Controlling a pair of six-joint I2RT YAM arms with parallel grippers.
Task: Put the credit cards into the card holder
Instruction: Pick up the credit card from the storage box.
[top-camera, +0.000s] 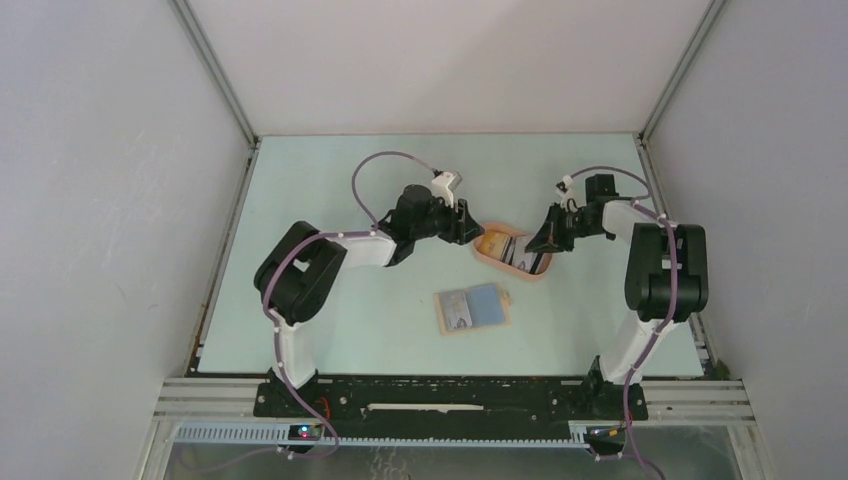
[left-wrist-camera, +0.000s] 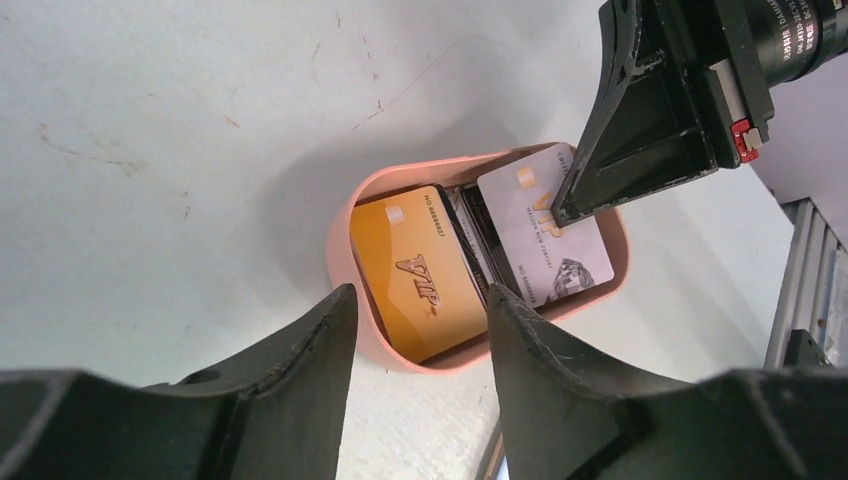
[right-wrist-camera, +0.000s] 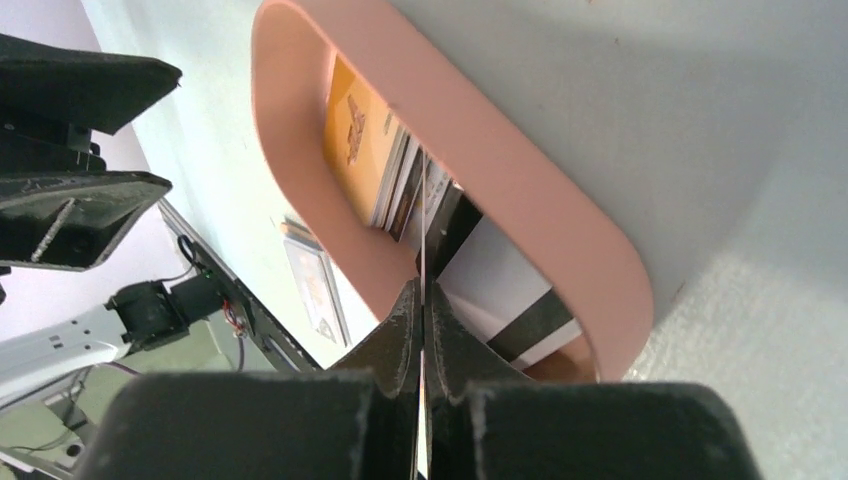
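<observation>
Right hand (right-wrist-camera: 422, 298) pinches a white plastic card (left-wrist-camera: 545, 235) by its edge inside the peach oval tray (right-wrist-camera: 480, 150) — ready for lifting out; left hand (left-wrist-camera: 420, 300) spread beside the tray.

1. Overhead cam: the cards (top-camera: 500, 246) in the tray (top-camera: 477, 252) are way too tiny to count, and the right gripper (top-camera: 540, 243) covers the tray's right-hand part.
2. Left wrist cam: between the orange card (left-wrist-camera: 420, 270) and the white card (left-wrist-camera: 550, 250) there's a stack (left-wrist-camera: 478, 240) showing only dark-striped slivers. No idea how many.
3. Same view: the right gripper hides the white card's right edge midway, and its body runs off the top edge.
4. The left gripper (left-wrist-camera: 420, 295) has fingers cut off at the bottom, and they block the tray's near rim.
5. Right wrist cam: the pinched card (right-wrist-camera: 424, 230) is edge-on, just a thin line, so its colour's anyone's guess.
6. The wallet (right-wrist-camera: 315, 290) beyond the rim is a blur.
</observation>
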